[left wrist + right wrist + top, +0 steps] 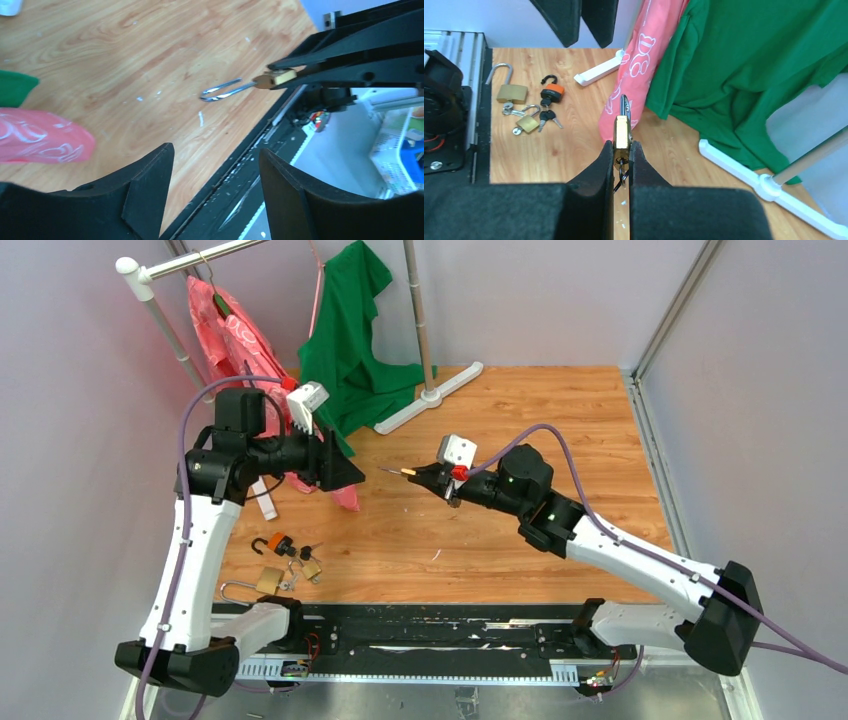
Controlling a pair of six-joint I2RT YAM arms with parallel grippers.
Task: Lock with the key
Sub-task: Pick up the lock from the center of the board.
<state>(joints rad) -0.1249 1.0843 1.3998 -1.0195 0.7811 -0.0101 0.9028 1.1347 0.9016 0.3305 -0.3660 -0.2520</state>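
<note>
Your right gripper (622,150) is clamped on one small brass padlock (622,131), held above the wooden table (520,430) near its middle. In the right wrist view the padlock's body sits pinched between the two black fingers (594,167), its silver shackle (624,105) pointing away from the camera, and a key (621,176) hangs at its lower end between the fingers. Your left wrist view shows the same padlock from the side, with the long shackle sticking out open towards the left arm.

Your left gripper (215,175) holds nothing; its two jaws stand apart, pointed across at the right gripper and well short of it.

You have three more padlocks lying on the table at the left, near the left arm's base: one larger brass padlock (512,93) with its shackle swung open, one smaller brass padlock (527,122), and one orange-and-black padlock (553,91), also open. Loose keys (547,118) lie among them; their number is hard to count.

At the back stands one white clothes rack (432,392) with two garments hanging: one green shirt (352,340) and one pink garment (232,345).
</note>
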